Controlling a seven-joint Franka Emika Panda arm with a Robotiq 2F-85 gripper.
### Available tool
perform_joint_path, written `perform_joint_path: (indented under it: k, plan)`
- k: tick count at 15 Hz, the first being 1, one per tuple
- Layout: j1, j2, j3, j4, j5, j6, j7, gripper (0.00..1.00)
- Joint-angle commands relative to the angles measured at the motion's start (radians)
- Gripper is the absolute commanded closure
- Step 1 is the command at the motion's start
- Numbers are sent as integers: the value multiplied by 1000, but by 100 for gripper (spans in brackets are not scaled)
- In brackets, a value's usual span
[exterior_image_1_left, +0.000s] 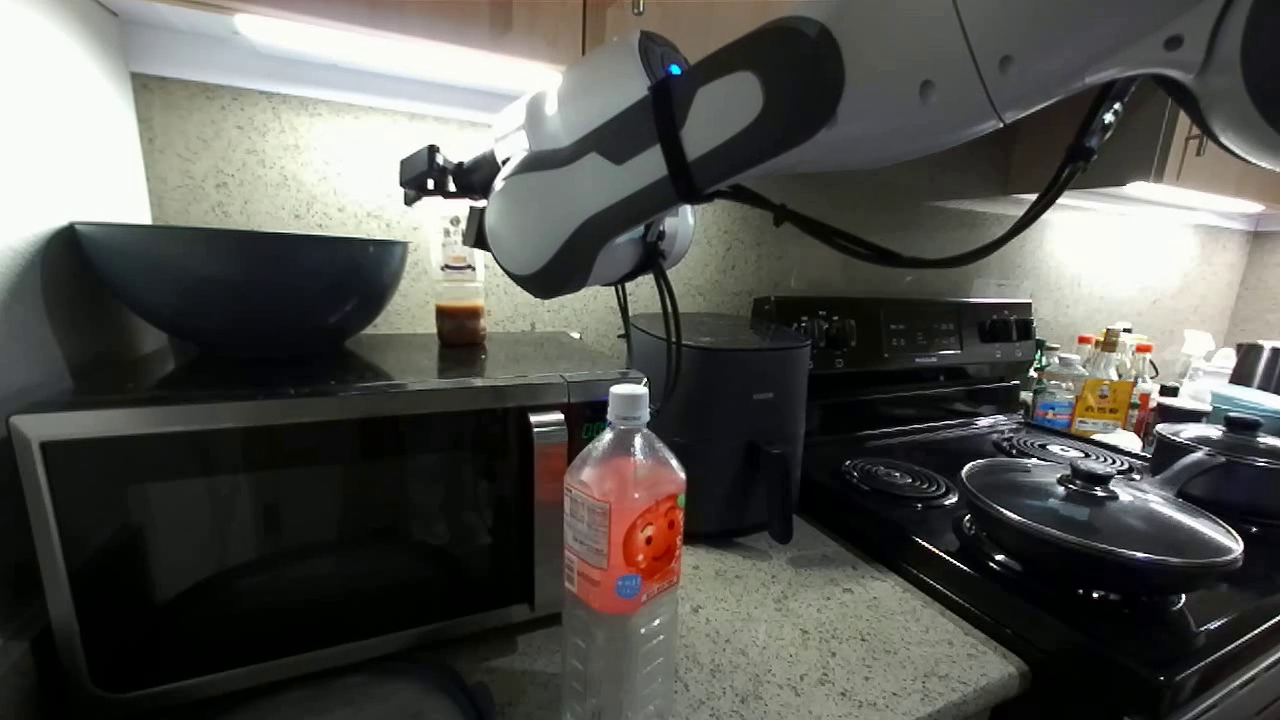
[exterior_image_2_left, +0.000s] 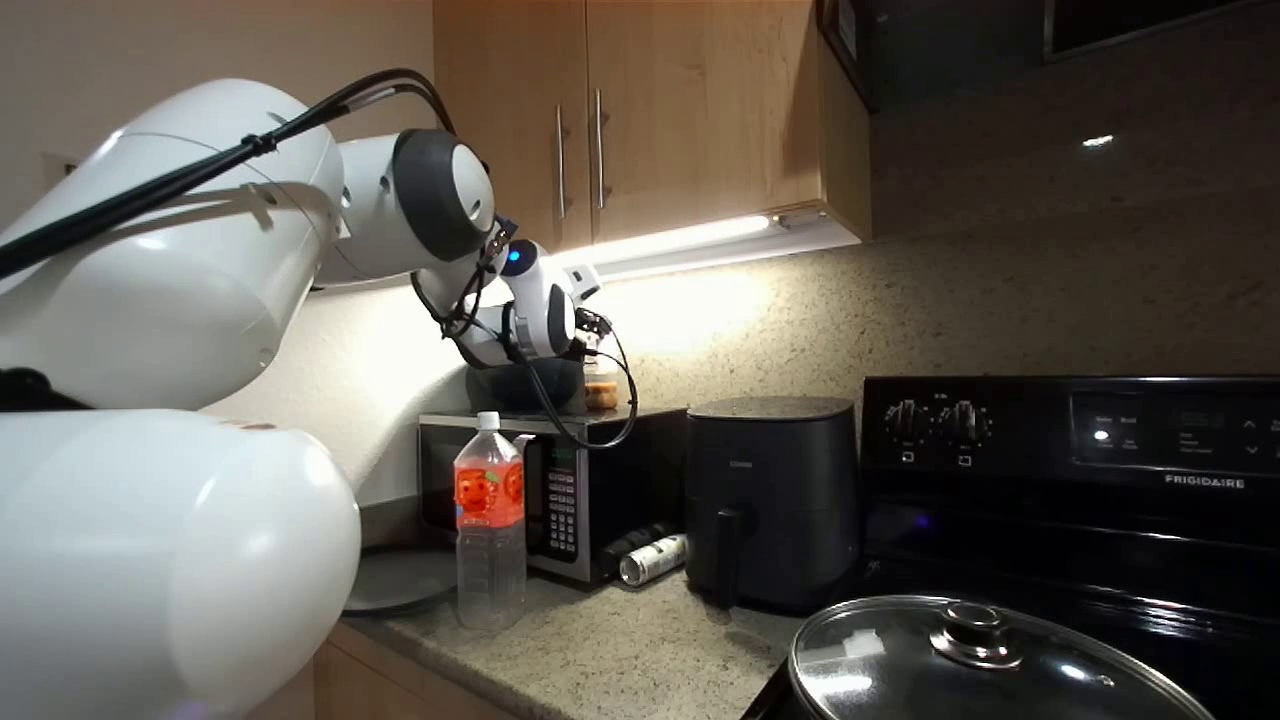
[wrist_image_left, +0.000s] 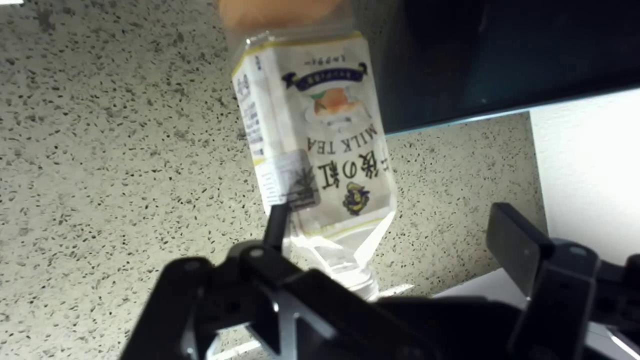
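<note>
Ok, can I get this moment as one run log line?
fingers: open, holding nothing; nearest: milk tea bottle, upright on microwave; beside bottle: dark bowl, also on microwave

The arm (exterior_image_2_left: 220, 320) is glossy white and rounded, with charcoal panels (exterior_image_1_left: 800, 75), thin seams (exterior_image_1_left: 980, 70), small round recesses (exterior_image_1_left: 927, 92), a black strap (exterior_image_1_left: 668, 140), bundled black cables (exterior_image_2_left: 140, 197), a glowing blue light (exterior_image_1_left: 675, 70), and a black gripper (wrist_image_left: 392, 222) with jointed, linked fingers (wrist_image_left: 557, 295) and flat rectangular pads (wrist_image_left: 512, 250).

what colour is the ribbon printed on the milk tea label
Dark blue; the ribbon shows best in the wrist view.
</note>
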Motion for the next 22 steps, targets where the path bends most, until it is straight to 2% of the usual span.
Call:
perform_joint_path:
  k: [1, 3, 12, 13, 14, 15, 18, 22]
  plan:
    - [12, 44, -34, 58, 15, 15, 18, 26]
    - [13, 54, -42, 71, 13, 14, 17, 31]
    - [15, 60, -61, 82, 17, 2, 21, 90]
    - [27, 55, -84, 76, 22, -10, 27, 46]
    - [33, 46, -94, 65, 20, -16, 27, 49]
    - [42, 32, -106, 48, 13, -21, 23, 49]
    - [72, -5, -135, 10, -3, -38, 7, 30]
    - [140, -16, -230, 0, -10, -14, 7, 5]
